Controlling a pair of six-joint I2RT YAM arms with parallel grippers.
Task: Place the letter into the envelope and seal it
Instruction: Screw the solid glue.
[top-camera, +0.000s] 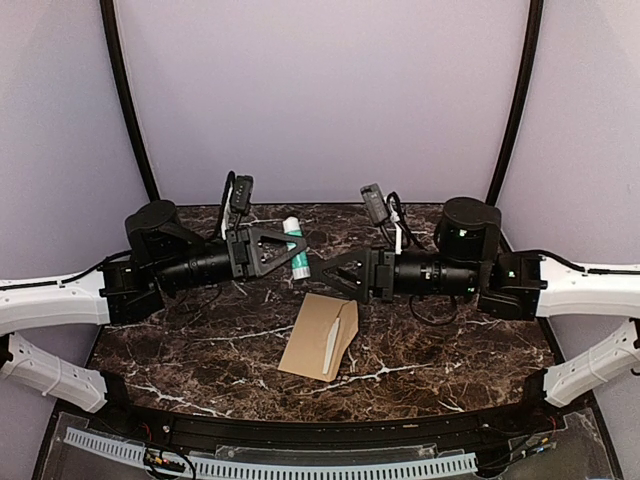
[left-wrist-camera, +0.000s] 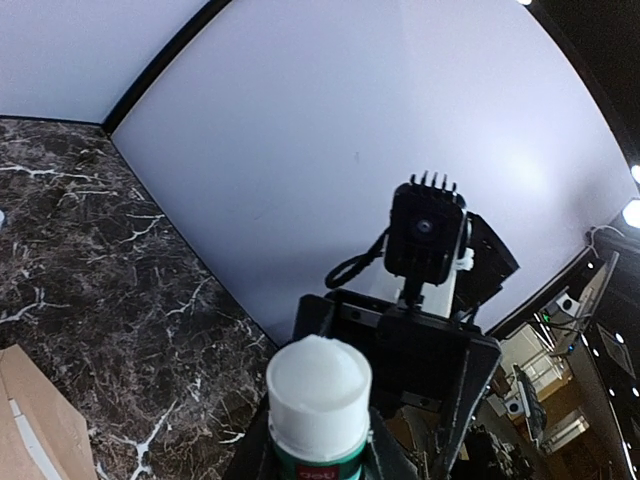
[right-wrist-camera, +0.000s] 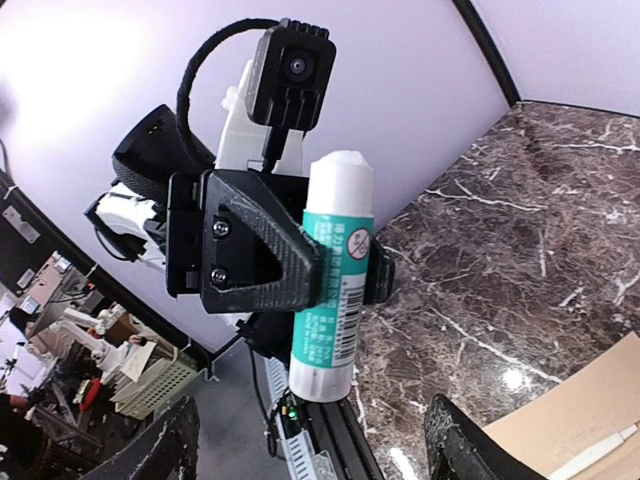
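Note:
The brown envelope (top-camera: 318, 335) lies flat on the marble table, below both grippers. A narrow pale strip (top-camera: 332, 342) runs along it, the edge of the letter. The rest of the letter is hidden. My left gripper (top-camera: 299, 256) is shut on a green-and-white glue stick (top-camera: 294, 243) and holds it in the air. In the right wrist view the glue stick (right-wrist-camera: 335, 270) stands upright between the left fingers. My right gripper (top-camera: 328, 274) faces it from the right, open with nothing between its fingers (right-wrist-camera: 465, 450). The stick's white end (left-wrist-camera: 318, 385) shows at the bottom of the left wrist view.
The dark marble table (top-camera: 450, 350) ends at a curved front rail (top-camera: 300, 430). Pale walls close in the back and sides. A corner of the envelope (left-wrist-camera: 35, 420) shows at the lower left of the left wrist view, and another part of the envelope (right-wrist-camera: 590, 420) at the lower right of the right wrist view.

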